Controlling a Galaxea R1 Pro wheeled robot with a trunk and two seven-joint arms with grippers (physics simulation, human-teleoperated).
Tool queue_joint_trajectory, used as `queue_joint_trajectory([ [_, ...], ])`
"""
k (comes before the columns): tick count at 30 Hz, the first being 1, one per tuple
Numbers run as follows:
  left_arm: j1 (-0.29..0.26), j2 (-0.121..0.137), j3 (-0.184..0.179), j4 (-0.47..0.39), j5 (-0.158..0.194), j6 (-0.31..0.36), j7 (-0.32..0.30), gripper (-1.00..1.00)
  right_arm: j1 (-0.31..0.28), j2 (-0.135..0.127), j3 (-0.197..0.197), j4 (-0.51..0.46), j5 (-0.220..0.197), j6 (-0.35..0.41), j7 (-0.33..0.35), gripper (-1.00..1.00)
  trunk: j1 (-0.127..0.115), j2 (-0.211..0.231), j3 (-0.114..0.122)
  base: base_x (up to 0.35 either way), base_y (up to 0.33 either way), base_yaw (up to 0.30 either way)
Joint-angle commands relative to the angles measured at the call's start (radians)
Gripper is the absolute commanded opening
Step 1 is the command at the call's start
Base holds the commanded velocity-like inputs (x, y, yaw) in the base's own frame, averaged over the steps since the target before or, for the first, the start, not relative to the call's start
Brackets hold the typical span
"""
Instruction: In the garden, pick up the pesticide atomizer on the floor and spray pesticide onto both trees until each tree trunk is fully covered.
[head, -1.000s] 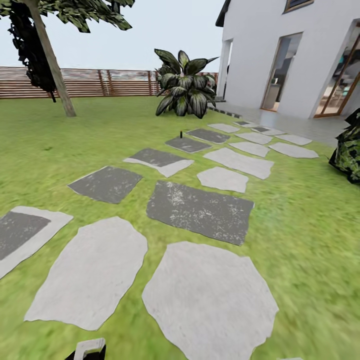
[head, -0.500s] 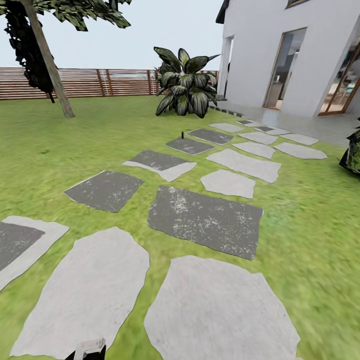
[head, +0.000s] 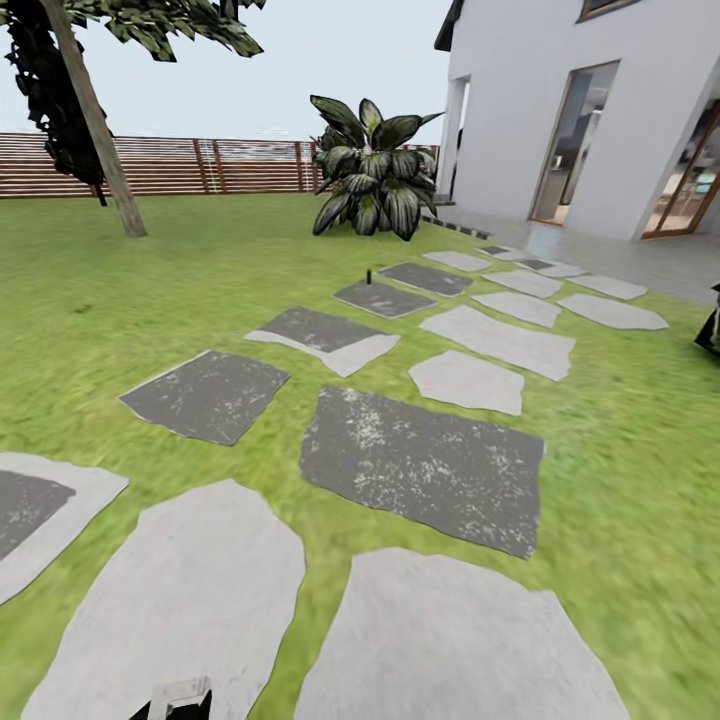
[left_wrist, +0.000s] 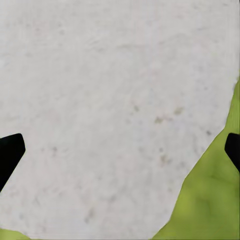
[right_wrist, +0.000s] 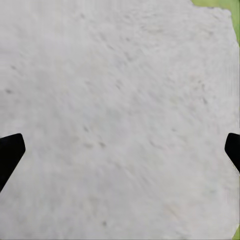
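The garden's lawn (head: 150, 290) spreads wide and green to a reddish-brown slat fence (head: 200, 165) at the far edge, with a white house (head: 560, 110) standing at the far right. A path of grey stepping stones (head: 420, 465), some pale and some dark, runs from the near ground toward the house. One tree (head: 60, 70) stands far off at the left before the fence, its pale tree trunk (head: 95, 120) leaning slightly and its dark foliage high above. A broad striped-leaf plant (head: 375, 170) grows near the house corner. A small dark upright object (head: 369, 276) stands by a dark stone well ahead; it may be the atomizer, but it is too small to tell.

The left gripper (left_wrist: 120, 150) hangs with its jaws spread wide and empty, a pale stone between them and grass just past one fingertip. The right gripper (right_wrist: 120, 150) is likewise wide apart and holds nothing, with pale stone spanning the gap between its black tips.
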Motion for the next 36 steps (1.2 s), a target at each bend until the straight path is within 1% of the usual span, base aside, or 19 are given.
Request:
queue_joint_trajectory([
  [1,0.0,0.0,0.0,0.0,0.0,0.0,0.0,1.0,0.0,0.0,0.0,0.0,0.0,0.0,0.0,1.0,0.0,0.0,0.0,0.331,0.104,0.0],
  [36,0.0,0.001,0.001,0.0,0.0,0.0,0.0,1.0,0.0,-0.002,0.0,0.001,0.0,0.0,0.0,1.0,0.0,0.0,0.0,0.331,0.104,0.0],
])
